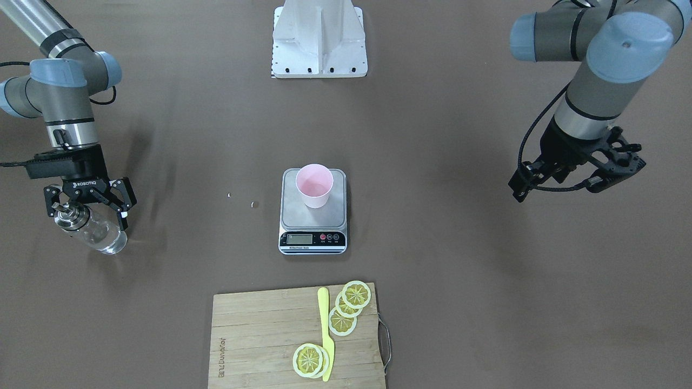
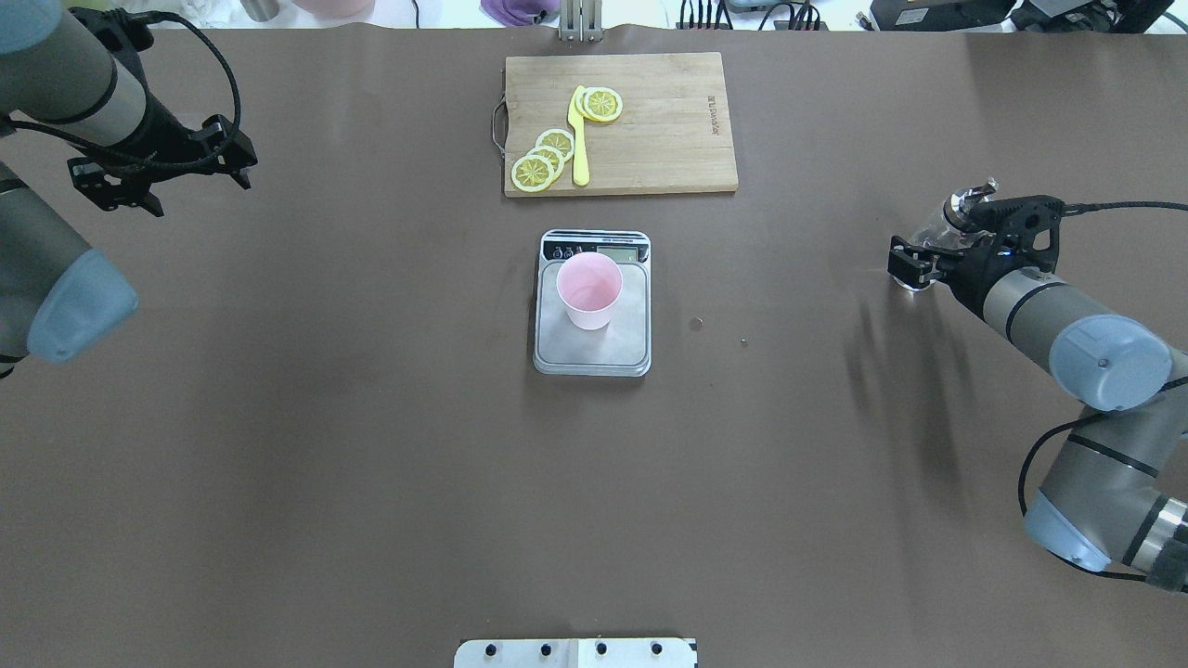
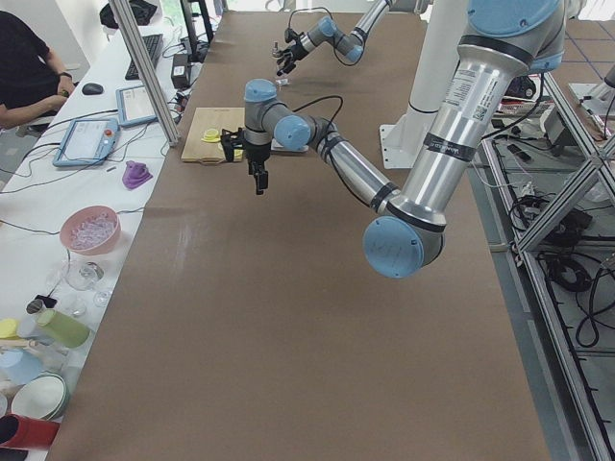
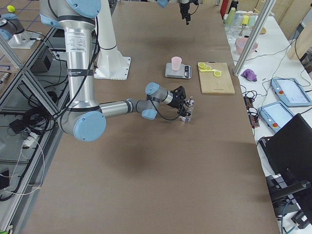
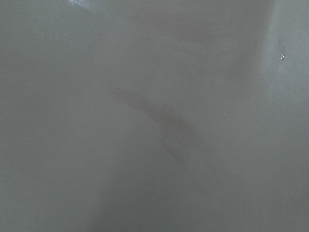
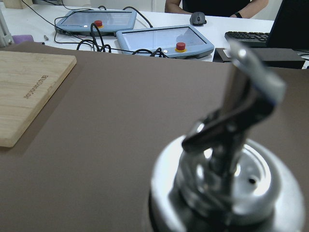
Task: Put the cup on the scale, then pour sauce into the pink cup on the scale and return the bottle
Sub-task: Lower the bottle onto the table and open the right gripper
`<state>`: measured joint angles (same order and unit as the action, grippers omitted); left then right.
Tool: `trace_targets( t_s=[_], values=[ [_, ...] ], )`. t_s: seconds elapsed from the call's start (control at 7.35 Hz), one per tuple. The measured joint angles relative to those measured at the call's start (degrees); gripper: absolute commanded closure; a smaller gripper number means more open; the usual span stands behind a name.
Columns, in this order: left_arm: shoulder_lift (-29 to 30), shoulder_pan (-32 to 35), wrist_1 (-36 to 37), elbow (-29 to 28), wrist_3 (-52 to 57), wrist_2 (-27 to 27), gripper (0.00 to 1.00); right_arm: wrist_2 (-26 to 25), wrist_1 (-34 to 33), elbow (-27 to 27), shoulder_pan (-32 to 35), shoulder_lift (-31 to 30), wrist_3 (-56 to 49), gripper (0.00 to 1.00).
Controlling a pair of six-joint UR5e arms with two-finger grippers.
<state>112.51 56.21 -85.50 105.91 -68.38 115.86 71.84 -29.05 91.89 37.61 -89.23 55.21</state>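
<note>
- pale pink cup
- silver-grey scale, black front strip
- clear glass bottle, shiny metal cap
- tan wooden cutting board
- yellow knife
- yellow lemon slices
- brown table

The word "ROBOTIQ" stands in white letters on the black body of the right tool, just above the bottle between its open fingers. The wooden cutting board carries a burned-in brand mark along one short edge, too small to read with certainty. The scale shows small print under its display, also unreadable.
</note>
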Motion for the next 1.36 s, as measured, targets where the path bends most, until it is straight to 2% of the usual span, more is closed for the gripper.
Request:
trace_targets(
  t_s=[0.27, 0.54, 0.68, 0.95, 1.09, 1.36],
  values=[
    [-0.1, 0.0, 0.1, 0.2, 0.0, 0.1, 0.02, 0.5, 0.1, 4.0, 0.0, -4.9, 0.1, 0.0],
    [-0.1, 0.0, 0.1, 0.2, -0.1, 0.0, 0.02, 1.3, 0.2, 5.5, 0.0, -7.2, 0.3, 0.0],
    [-0.1, 0.0, 0.1, 0.3, -0.1, 0.0, 0.02, 3.7, 0.2, 7.1, 0.0, -9.3, 0.3, 0.0],
    [-0.1, 0.0, 0.1, 0.4, -0.1, 0.0, 0.02, 13.7, -0.7, 14.9, 1.3, -16.2, 0.3, 0.0],
    [-0.2, 0.1, 0.1, 0.4, -0.1, 0.0, 0.02, 20.7, -3.2, 18.6, 4.9, -18.3, 0.1, 0.0],
    [-0.1, 0.0, 0.2, 0.3, -0.1, -0.1, 0.02, 41.8, -13.9, 23.2, 19.3, -16.9, -3.1, 0.0]
  ],
)
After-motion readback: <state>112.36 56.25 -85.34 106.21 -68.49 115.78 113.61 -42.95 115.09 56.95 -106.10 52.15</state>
